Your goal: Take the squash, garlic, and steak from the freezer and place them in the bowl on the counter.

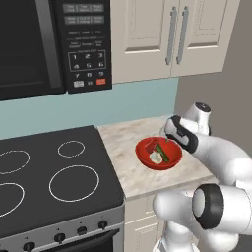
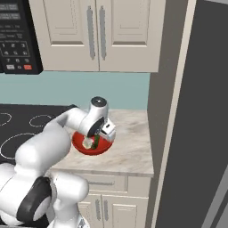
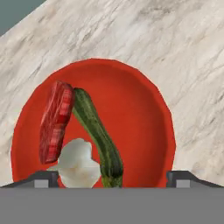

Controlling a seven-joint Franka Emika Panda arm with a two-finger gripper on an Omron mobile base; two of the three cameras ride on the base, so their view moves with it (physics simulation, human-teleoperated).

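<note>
With squash point(image 3: 98, 135), garlic point(image 3: 78, 165) and steak point(image 3: 56, 120) in the bowl point(image 3: 140, 113), my released claw point(image 3: 112, 178) should lift clear.

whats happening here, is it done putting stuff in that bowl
The robot arm's gripper hangs just above the red bowl on the counter beside the stovetop. Its jaws stand wide open and hold nothing. In the bowl lie the steak, the squash and the garlic, bunched to one side and touching each other. All three items look to be in place.
</note>
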